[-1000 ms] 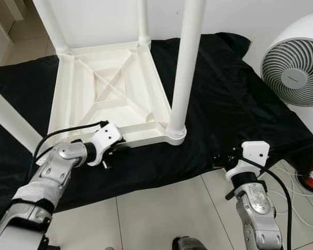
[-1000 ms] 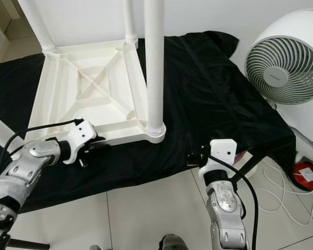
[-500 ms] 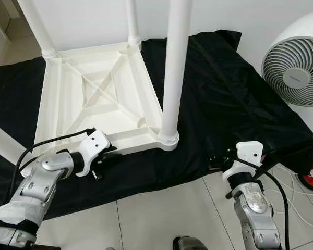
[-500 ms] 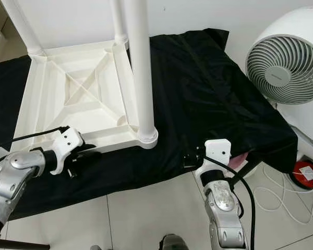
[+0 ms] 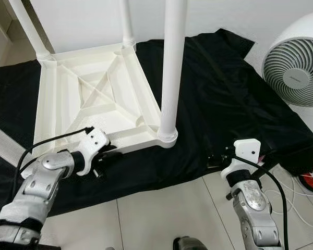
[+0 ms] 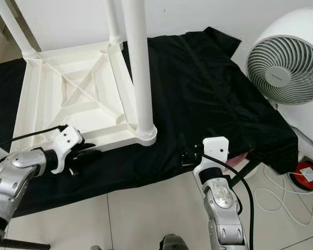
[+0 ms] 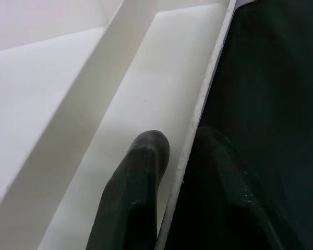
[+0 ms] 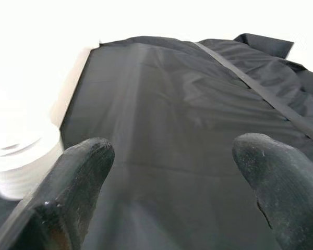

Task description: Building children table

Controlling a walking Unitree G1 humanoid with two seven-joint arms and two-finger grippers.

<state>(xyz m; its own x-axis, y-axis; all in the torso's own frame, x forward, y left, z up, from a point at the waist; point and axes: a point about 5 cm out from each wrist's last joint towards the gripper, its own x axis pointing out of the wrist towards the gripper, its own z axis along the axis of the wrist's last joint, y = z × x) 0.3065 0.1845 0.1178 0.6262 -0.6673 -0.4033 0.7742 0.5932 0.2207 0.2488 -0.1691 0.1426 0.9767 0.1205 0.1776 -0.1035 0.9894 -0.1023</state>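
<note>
Black cloth (image 5: 224,99), tiled floor (image 5: 156,213), fan (image 5: 297,67)

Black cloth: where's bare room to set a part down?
Free: the black cloth between the upturned table and the fan, ahead of the open right gripper. Crowded: the near-left edge, where the left gripper clamps the table's rim.

Black-draped table (image 5: 240,99) carries the upturned white table (image 5: 94,99)
</note>
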